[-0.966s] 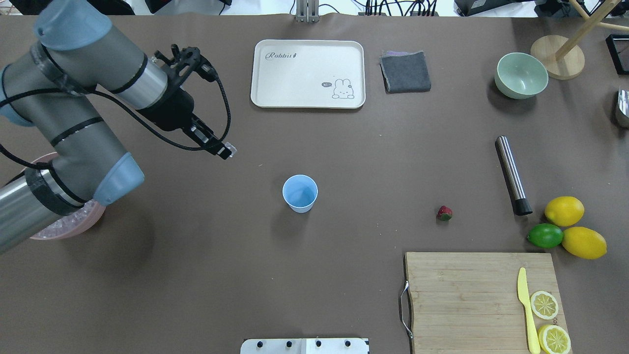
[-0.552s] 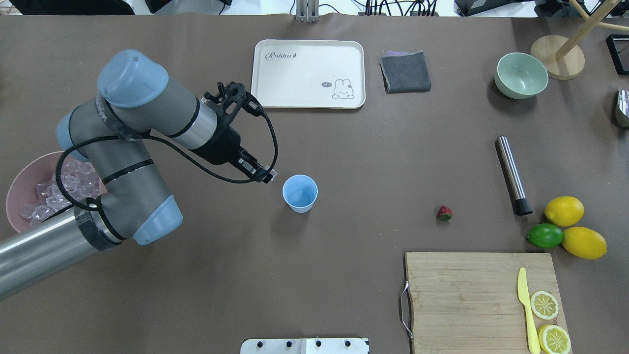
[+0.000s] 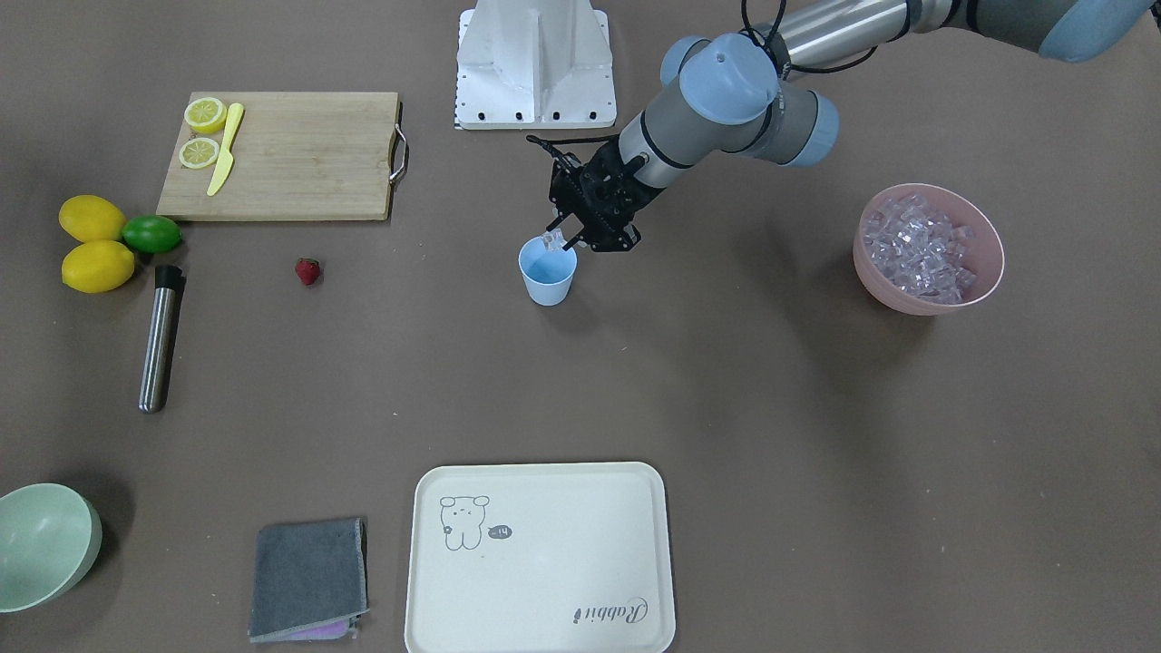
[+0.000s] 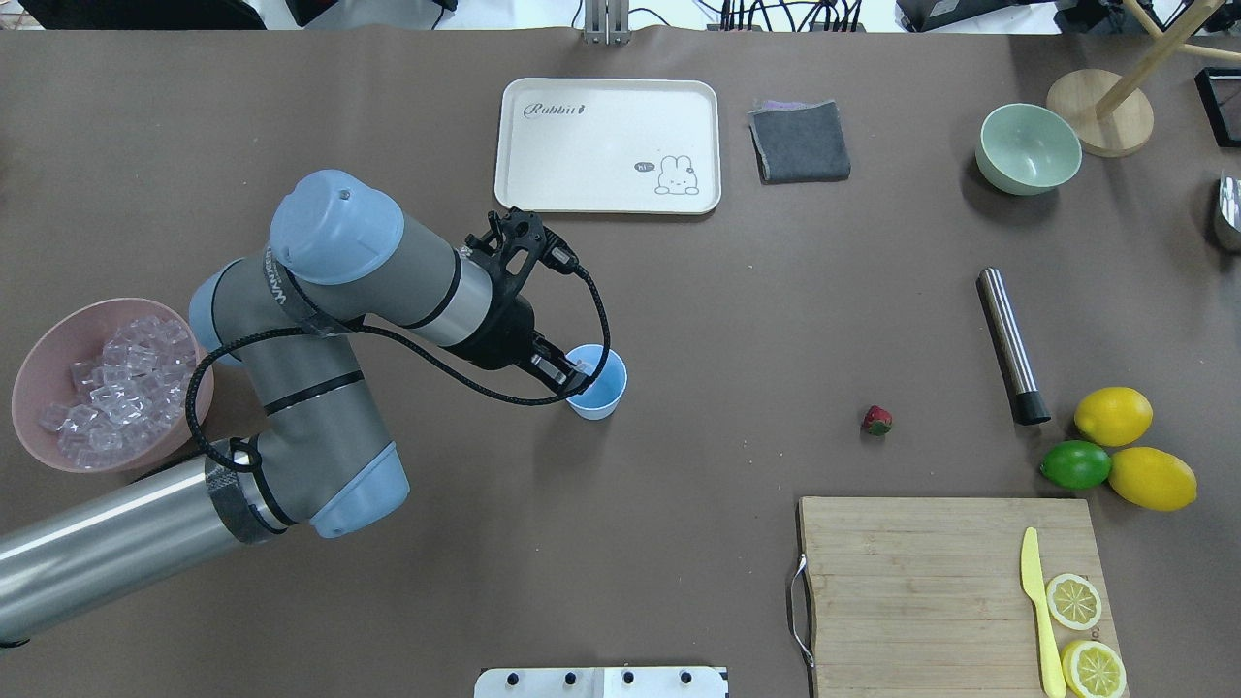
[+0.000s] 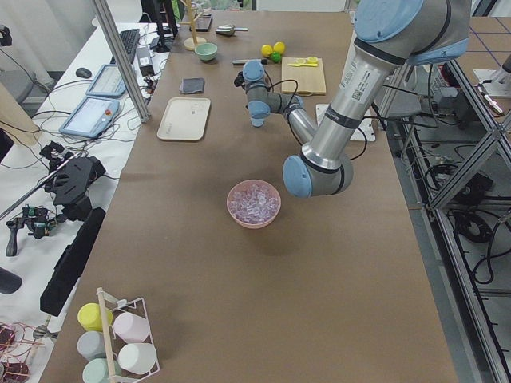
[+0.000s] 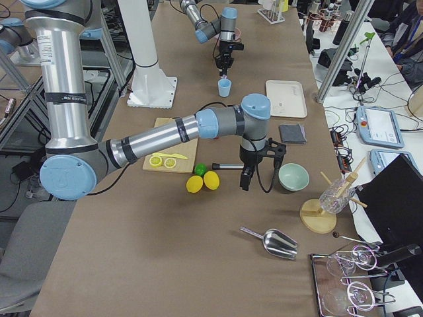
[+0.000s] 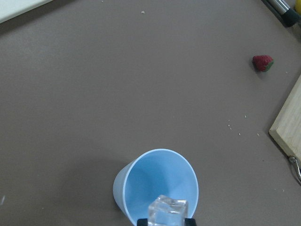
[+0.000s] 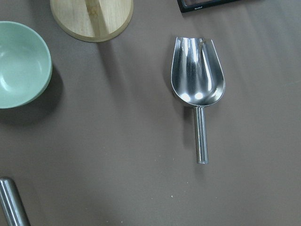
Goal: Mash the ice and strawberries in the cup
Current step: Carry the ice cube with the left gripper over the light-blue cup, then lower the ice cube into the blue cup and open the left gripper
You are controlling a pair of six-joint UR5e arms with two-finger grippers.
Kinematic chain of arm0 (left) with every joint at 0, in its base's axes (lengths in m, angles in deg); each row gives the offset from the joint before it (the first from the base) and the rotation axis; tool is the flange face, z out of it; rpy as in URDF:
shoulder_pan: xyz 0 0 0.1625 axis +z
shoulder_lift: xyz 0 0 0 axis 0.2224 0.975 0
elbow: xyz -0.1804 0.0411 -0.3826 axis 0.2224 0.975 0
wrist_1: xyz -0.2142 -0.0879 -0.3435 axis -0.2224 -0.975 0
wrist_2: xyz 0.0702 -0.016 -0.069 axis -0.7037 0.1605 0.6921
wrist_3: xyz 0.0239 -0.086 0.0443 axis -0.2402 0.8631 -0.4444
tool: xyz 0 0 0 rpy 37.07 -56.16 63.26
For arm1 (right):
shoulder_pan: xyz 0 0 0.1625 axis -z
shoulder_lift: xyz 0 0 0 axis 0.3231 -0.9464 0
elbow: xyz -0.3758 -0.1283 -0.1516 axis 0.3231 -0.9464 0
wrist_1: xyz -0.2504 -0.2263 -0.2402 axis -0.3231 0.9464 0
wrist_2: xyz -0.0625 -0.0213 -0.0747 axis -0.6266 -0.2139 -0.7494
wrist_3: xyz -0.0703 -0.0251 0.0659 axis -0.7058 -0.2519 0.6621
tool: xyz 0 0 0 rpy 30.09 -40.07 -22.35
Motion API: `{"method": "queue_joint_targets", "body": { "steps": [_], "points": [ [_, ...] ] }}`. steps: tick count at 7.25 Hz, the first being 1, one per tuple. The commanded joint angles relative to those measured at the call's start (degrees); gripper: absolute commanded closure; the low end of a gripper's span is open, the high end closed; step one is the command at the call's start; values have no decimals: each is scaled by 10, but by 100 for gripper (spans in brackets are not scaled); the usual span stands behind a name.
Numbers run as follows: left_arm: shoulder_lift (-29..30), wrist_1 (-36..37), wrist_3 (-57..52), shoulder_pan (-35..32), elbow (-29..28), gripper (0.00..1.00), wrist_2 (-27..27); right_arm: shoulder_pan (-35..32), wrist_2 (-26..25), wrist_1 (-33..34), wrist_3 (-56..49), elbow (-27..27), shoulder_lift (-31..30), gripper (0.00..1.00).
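Colours were logged as follows: brown table cover (image 4: 679, 291), light-blue tapered plastic cup (image 3: 548, 277), clear colourless glassy ice cube (image 7: 168, 209), small red strawberry with green leafy cap (image 4: 876, 420), pink round bowl (image 3: 925, 307), pale green round bowl (image 4: 1028, 150), cream rectangular tray (image 4: 601, 145) printed with a dark outline rabbit.

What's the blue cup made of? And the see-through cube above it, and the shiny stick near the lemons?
The cup looks like plastic: matte, even light blue, thin rim. The cube, pinched in the left gripper, is clear and glassy; ice or acrylic, I cannot tell. The stick looks like brushed metal: silvery, long highlight, black end cap.
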Motion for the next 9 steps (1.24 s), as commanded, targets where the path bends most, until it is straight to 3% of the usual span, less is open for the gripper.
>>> {"method": "queue_joint_targets", "body": {
  "steps": [1, 3, 4, 5, 6, 7, 9],
  "points": [
    [8, 0, 1, 2, -9, 100, -3, 0, 0, 0, 0, -1, -1, 0],
    [11, -21, 0, 2, -22, 99, -3, 0, 0, 0, 0, -1, -1, 0],
    [11, -37, -3, 2, -31, 72, -4, 0, 0, 0, 0, -1, -1, 0],
    [11, -42, -4, 2, -32, 35, -3, 0, 0, 0, 0, -1, -1, 0],
    [11, -43, -3, 0, -32, 28, -3, 0, 0, 0, 1, -1, 0, 0],
    [11, -43, 0, -3, -29, 8, -3, 0, 0, 0, 0, 0, 1, 0],
    [3, -43, 10, -31, -11, 3, 5, 0, 1, 0, 0, 3, 3, 0]
  ]
}}
